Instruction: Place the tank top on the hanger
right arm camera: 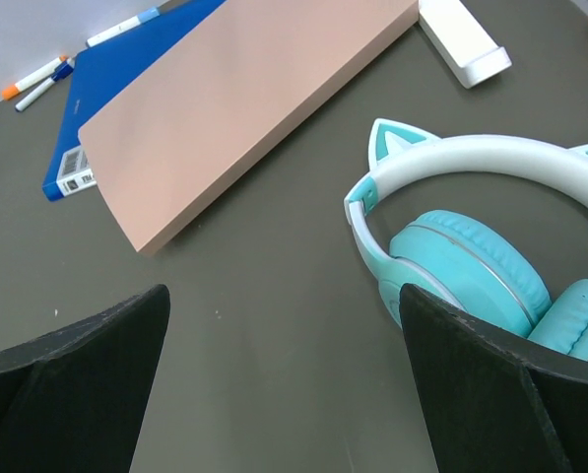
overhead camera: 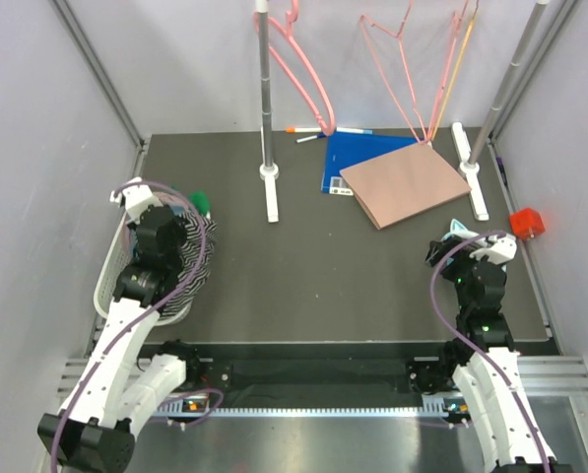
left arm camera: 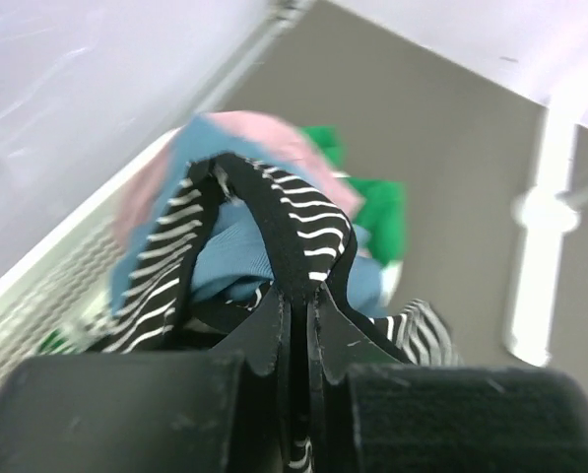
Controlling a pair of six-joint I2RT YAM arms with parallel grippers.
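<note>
The tank top (overhead camera: 193,258), black with fine white stripes, hangs off my left gripper (overhead camera: 175,225) over the white basket (overhead camera: 108,268) at the left. In the left wrist view the left gripper (left arm camera: 298,301) is shut on the tank top's dark-edged strap (left arm camera: 284,232), which loops up from the fingers. The hanger (overhead camera: 308,81), thick glossy pink, hangs from the rail at the far centre, well away from both grippers. My right gripper (overhead camera: 443,252) is open and empty (right arm camera: 284,296) just above the table at the right.
The basket (left arm camera: 37,296) holds a teal-blue cloth (left arm camera: 229,251), a pink cloth (left arm camera: 259,138) and a green garment (left arm camera: 372,202). Teal cat-ear headphones (right arm camera: 461,246) lie beside my right gripper. A tan board (overhead camera: 404,183), a blue book (overhead camera: 345,158), markers, rack posts (overhead camera: 265,99) and thin wire hangers (overhead camera: 397,69) stand further back.
</note>
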